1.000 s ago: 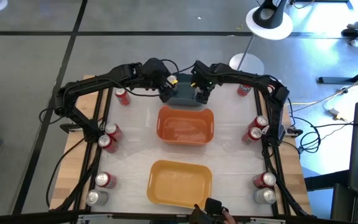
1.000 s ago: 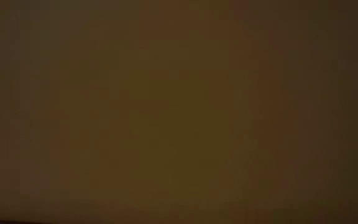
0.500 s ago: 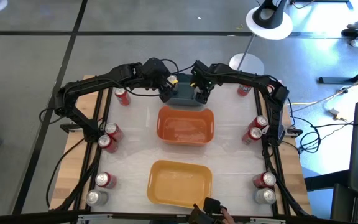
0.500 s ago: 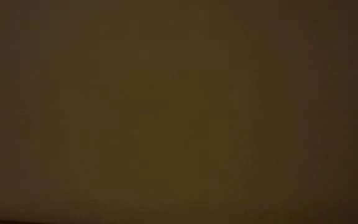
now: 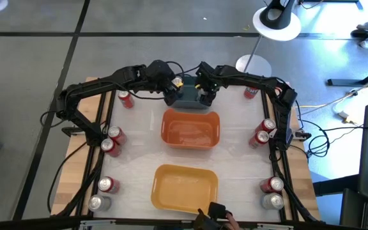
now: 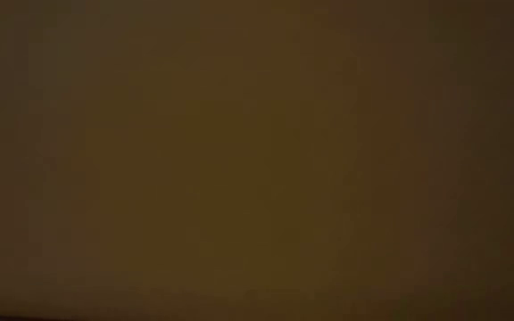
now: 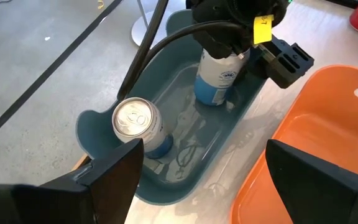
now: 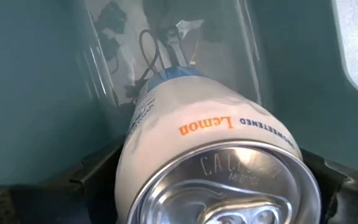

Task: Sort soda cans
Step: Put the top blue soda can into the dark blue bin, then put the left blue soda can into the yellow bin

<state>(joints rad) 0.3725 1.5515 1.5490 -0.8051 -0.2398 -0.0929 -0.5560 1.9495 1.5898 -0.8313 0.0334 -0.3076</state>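
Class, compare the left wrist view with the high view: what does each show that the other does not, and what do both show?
Only the left wrist view shows inside the blue bin: two white and blue cans, one free, one between the right gripper's fingers. Only the high view shows the yellow bin and most of the red cans along the table's edges, such as one. Both show the blue bin and orange bin.
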